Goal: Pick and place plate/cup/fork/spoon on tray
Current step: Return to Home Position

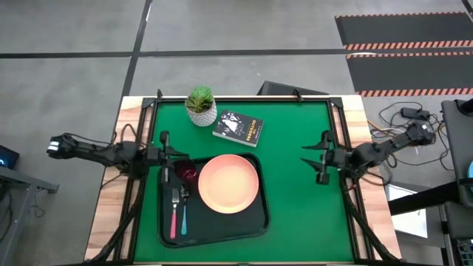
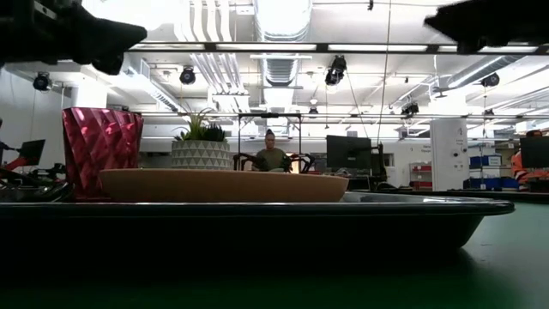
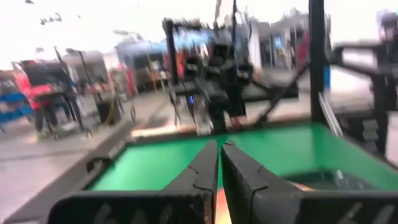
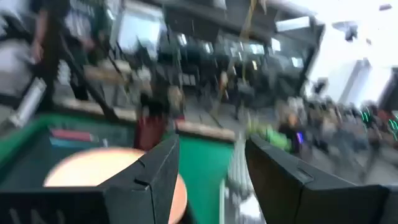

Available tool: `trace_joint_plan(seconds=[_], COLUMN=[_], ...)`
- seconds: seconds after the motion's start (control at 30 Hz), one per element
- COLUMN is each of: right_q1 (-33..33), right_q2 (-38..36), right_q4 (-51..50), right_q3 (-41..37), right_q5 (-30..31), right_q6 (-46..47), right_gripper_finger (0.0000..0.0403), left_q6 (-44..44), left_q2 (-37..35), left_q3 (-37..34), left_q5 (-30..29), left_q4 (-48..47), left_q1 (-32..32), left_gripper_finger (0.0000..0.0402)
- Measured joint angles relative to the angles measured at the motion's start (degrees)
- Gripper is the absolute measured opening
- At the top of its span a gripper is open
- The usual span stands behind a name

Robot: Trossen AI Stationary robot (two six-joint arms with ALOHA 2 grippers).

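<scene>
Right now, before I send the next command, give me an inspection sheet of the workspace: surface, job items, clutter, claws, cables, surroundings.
Surface: green mat on a wooden table; bare to the right of the tray.
Job items: tray left of centre, holding plate, cup, fork and spoon; fork and spoon lie side by side left of the plate.
Clutter: potted plant and small black book behind the tray, off it.
Claws: left claw at the tray's far-left corner near the cup, shut, empty; right claw over bare mat, open, empty.
Cables: bundle on the floor to the right.
Surroundings: a seated person far behind the table.
</scene>
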Motion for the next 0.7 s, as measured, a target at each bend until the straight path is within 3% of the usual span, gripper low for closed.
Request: trace_joint_plan(seconds=[0.13, 0.27, 0.5, 0.7], right_q1=[-5.5, -12.0, -17.9, -17.9], right_q2=[-7.5, -11.8, -16.9, -16.8], right_q4=[-0.7, -4.8, -20.9, -13.9], right_q3=[-1.2, -1.1, -1.9, -7.2], right_q5=[-10.4, -17.0, -20.1, -24.6], right_q6=[-2.0, -0.8, 4.6, 7.1], right_gripper_finger=[0.0161, 0.0138, 0.0099, 0.0066], left_q6=[0.0, -0.5, 0.0, 0.0], left_q2=[-1.8, -2.3, -1.9, -1.1], left_q3=[-6.3, -7.1, -7.2, -7.2], left_q5=[-2.5, -4.1, -5.4, -5.4], left_q4=[10.7, 10.3, 10.4, 10.0], left_q1=[0.1, 0.2, 0.2, 0.2], left_gripper_finger=[0.0, 0.0, 0.0, 0.0])
